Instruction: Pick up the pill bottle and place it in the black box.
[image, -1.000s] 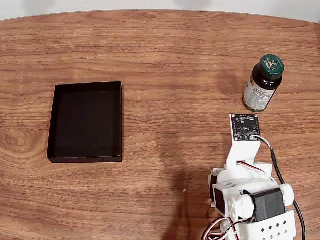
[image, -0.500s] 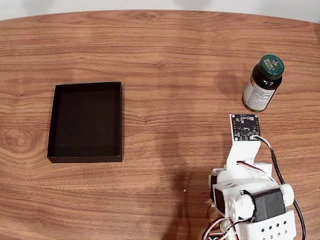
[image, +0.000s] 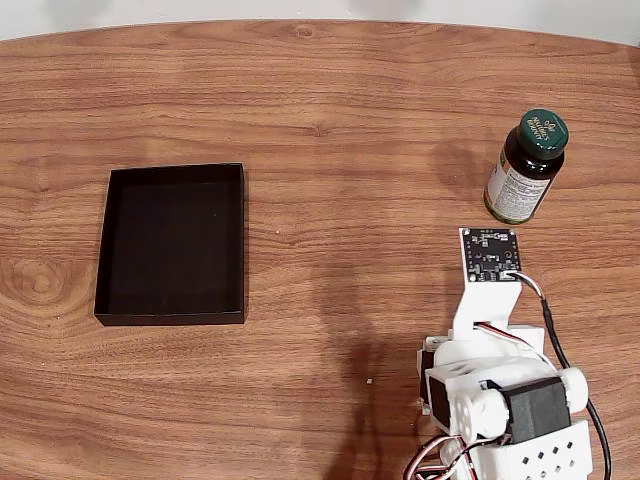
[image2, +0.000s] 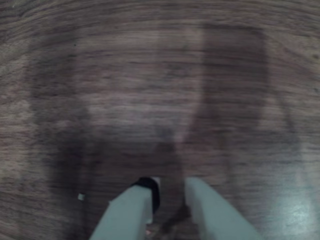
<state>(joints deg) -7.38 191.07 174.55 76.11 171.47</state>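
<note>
In the fixed view the pill bottle (image: 526, 168), dark amber with a green cap and a pale label, stands upright on the wooden table at the far right. The black box (image: 172, 243) lies with nothing in it at the left, far from the bottle. My arm (image: 495, 385) is folded at the bottom right, its wrist camera board just below the bottle. In the blurred wrist view my gripper (image2: 171, 185) hangs low over bare wood. Its two white fingers (image2: 131, 210) are drawn almost together, with nothing between them.
The brown wood-grain table (image: 350, 120) stretches between box and bottle. Its curved far edge runs along the top of the fixed view. Cables (image: 556, 340) trail beside the arm's base at the bottom right.
</note>
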